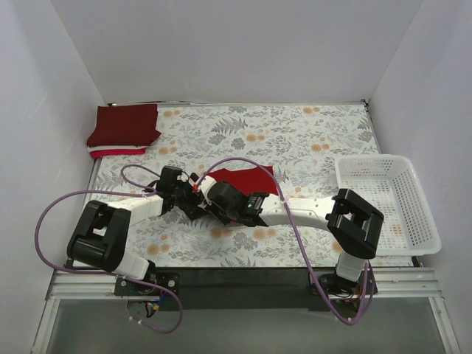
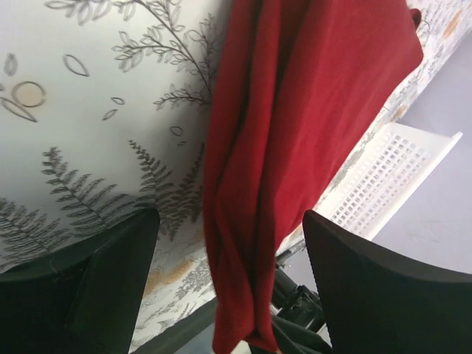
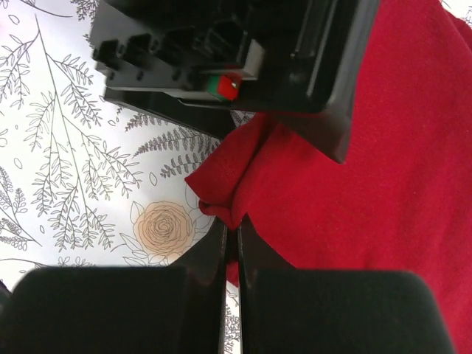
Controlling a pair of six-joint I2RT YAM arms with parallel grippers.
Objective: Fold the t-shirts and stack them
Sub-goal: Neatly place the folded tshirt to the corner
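Note:
A bright red t-shirt [image 1: 247, 178] lies bunched at the middle of the floral table. My right gripper [image 1: 207, 191] is shut on a folded corner at its left edge; in the right wrist view the two fingers [image 3: 214, 258] pinch the red t-shirt [image 3: 369, 169] tight. My left gripper [image 1: 191, 198] faces it from the left, open, and the lifted red t-shirt [image 2: 295, 110] hangs between its wide fingers [image 2: 110, 280] without touching them. A folded stack at the back left has a dark maroon t-shirt [image 1: 125, 124] on top, with white and pinkish-red edges [image 1: 110, 152] under it.
A white plastic lattice basket [image 1: 383, 199] stands at the right of the table and also shows in the left wrist view as the basket [image 2: 383, 177] behind the cloth. White walls close in the table on three sides. The left gripper's black body [image 3: 221, 59] hangs just above the right fingers.

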